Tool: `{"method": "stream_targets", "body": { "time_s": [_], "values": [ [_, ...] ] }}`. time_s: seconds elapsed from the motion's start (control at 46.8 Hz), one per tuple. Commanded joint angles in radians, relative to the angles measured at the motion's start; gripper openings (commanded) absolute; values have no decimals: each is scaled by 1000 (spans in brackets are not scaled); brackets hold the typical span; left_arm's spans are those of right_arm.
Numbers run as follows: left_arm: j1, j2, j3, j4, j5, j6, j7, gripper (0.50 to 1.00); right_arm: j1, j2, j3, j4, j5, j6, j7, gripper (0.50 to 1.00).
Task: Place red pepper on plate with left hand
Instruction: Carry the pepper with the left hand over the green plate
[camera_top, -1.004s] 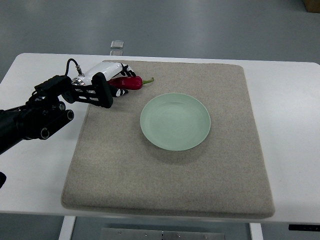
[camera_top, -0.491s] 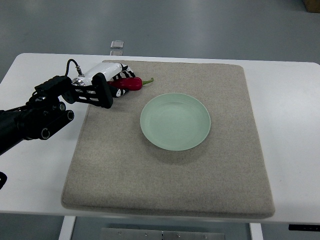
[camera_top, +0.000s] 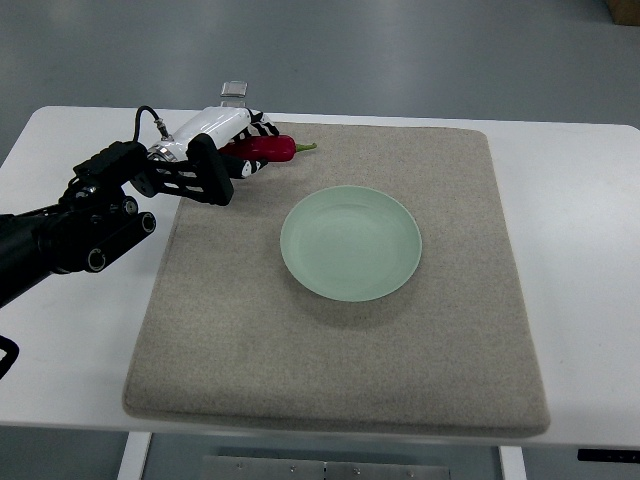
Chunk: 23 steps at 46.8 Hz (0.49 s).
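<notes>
Lifted and shifted toward the far edge since before, white-and-black left hand (camera_top: 232, 145) grips glossy red chili pepper (camera_top: 268, 149) with curled fingers, pale green round ceramic plate (camera_top: 350, 242) lying down-right of hand on grey felt mat (camera_top: 330, 370).

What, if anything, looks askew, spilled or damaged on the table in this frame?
Nothing stands out. The left hand grips the red pepper over the mat's far left corner. The green plate sits empty and level near the mat's middle. Nothing is spilled or broken.
</notes>
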Motion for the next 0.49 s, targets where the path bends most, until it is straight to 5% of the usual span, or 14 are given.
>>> {"method": "stream_targets", "body": {
  "time_s": [0.0,0.47],
  "values": [
    [-9,4,0,-55,3,2,-3,500,-1,0,0,0,1,1,0,928],
    [-10,4,64,-265,145,-17,-43,500,1,0,0,0,-1,1,0,928]
  ]
}}
